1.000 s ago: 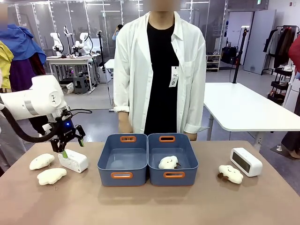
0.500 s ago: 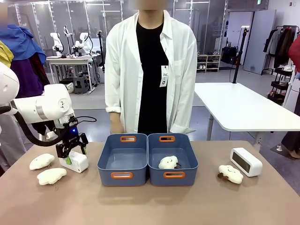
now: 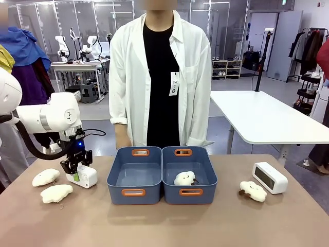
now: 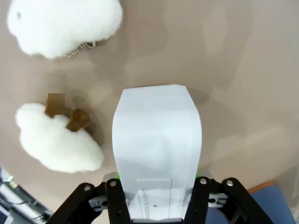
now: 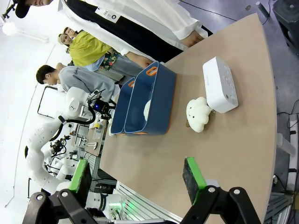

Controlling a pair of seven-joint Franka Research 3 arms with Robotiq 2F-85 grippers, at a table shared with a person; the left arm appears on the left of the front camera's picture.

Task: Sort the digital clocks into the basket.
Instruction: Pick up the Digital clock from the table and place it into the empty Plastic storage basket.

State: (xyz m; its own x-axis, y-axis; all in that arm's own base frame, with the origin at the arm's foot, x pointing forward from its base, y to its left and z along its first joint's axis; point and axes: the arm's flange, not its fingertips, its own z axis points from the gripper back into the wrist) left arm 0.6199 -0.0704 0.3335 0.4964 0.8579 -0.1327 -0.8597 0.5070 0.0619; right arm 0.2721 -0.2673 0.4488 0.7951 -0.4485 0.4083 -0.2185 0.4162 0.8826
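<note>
At the far left of your tabletop [image 3: 164, 226] two cream plush toys lie side by side, one farther [image 3: 45, 177] and one nearer [image 3: 56, 193] to the robot. Just right of them sits the left digital clock [image 3: 88, 178], a white rounded box resting on the tabletop, and your left tool [image 3: 77, 171] is down on its left end. From the left wrist camera the left digital clock [image 4: 156, 140] runs straight up between the two black fingers, with a sliver of green pad [image 4: 117, 176] against each long side. The contact is half hidden there, but the left tool [image 4: 158, 181] appears to be pinching the clock.

Right of that, and apart from the clock, the left basket [image 3: 134, 192] stands wall to wall with the right basket [image 3: 190, 192] in the middle of the tabletop. A cream plush toy [image 3: 184, 178] lies inside the right basket. A person in a white coat [image 3: 162, 77] stands at the far side, behind the baskets.

Farther right, another plush toy [image 3: 253, 191] lies on the tabletop, and just beyond it to the right sits the right digital clock [image 3: 270, 177], dark face turned towards the robot. In the right wrist camera your right tool [image 5: 138, 175] is spread wide, holding nothing, well back from the right digital clock [image 5: 220, 84].
</note>
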